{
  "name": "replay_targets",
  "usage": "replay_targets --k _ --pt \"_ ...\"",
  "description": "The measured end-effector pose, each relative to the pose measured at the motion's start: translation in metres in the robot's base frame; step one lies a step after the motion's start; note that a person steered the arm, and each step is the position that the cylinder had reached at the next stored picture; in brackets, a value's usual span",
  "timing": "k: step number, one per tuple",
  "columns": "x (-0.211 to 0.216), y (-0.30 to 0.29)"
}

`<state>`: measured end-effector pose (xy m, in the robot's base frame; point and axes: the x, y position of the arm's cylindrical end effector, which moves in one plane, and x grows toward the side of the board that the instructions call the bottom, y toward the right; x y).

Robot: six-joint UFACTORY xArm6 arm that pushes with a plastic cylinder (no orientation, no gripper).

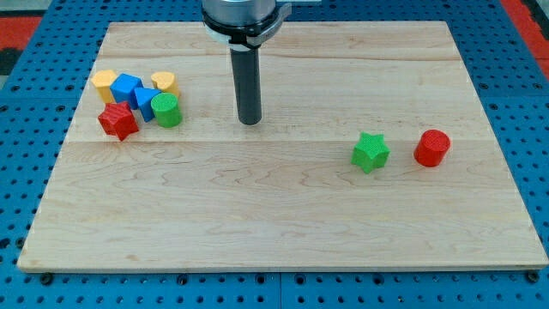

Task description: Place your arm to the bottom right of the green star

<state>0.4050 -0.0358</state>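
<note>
The green star (pixel 370 152) lies on the wooden board (pixel 283 223) at the view's right of centre. My tip (pixel 250 121) rests on the board well to the view's left of the star and slightly above it. A red cylinder (pixel 431 148) stands just to the view's right of the star, a small gap apart.
A cluster of blocks sits at the view's upper left: a yellow block (pixel 105 82), a blue block (pixel 126 87), another blue block (pixel 144 101), a yellow heart (pixel 165 82), a green cylinder (pixel 166 111) and a red star (pixel 117 121). Blue pegboard surrounds the board.
</note>
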Motion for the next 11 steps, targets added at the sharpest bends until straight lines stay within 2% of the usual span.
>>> replay_targets --k 1,2,3,4,5,9,10,11 --pt "0.043 -0.004" --pt "0.101 0.022" --pt "0.136 0.137" --pt "0.134 0.2" --pt "0.127 0.221" --pt "0.122 0.205" --pt "0.092 0.189" --pt "0.051 0.149"
